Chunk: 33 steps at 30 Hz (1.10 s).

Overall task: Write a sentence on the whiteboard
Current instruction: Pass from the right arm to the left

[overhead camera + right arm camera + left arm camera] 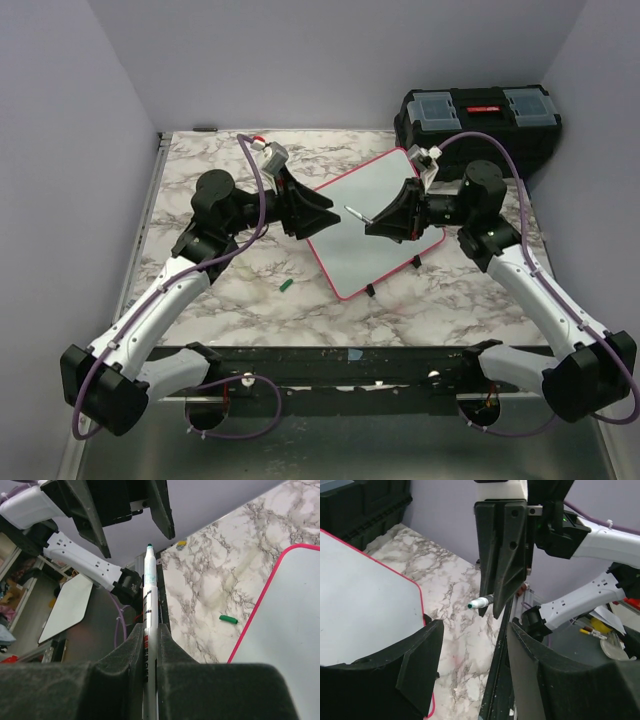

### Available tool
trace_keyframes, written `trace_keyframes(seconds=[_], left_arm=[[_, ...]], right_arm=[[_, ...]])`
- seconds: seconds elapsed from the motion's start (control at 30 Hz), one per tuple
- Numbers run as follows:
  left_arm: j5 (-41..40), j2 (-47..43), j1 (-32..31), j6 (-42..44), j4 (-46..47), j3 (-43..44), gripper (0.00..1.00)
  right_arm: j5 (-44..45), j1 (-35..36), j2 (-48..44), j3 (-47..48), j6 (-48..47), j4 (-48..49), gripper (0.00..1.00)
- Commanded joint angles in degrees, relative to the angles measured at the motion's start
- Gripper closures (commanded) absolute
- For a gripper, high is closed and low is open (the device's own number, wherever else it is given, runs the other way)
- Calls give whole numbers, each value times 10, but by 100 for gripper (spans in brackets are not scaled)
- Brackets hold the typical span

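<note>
- The left tool hangs just beside the board's far-left long edge with its fingers spread and nothing between them.
- A small green cap lies on the marble surface, near the board's near-left corner.
- The whiteboard lies flat in the middle of the surface. Its long axis runs from near-left to far-right, and its black clips sit on the near-right long edge.
- It looks light, stiff and glossy, so it would probably slide under pen pressure. The pink frame at an edge or corner seems the best place to hold it steady.
- The marker is uncapped. It lies roughly level above the board, with its tip pointing left toward the left tool and apparently off the board.
- The right tool is pressed together, pinching the marker's barrel.
</note>
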Motion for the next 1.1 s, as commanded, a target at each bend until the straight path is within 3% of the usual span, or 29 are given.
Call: trace_keyframes(seconds=[0.0,0.23,0.43,0.57,0.83,1.0,1.07], left_arm=[[60,-2,-2,-11,12,11,45],[81,21,-9,-13,0,27,48],[75,36,-24,12,-39,52,49],[73,41,-34,14,-32,48,61],[77,54,-49,19,-32,40,73],[86,50,-54,14,1,27,100],[84,44,-53,0,29,16,100]], right_arm=[[-20,9,5,22,-31,-36,99],[-16,36,19,50,-90,-113,99],[-19,45,19,50,-93,-112,99],[-20,48,19,54,-100,-121,99],[-23,50,20,53,-105,-124,99],[-18,51,19,48,-107,-121,99],[-15,52,19,45,-107,-117,99]])
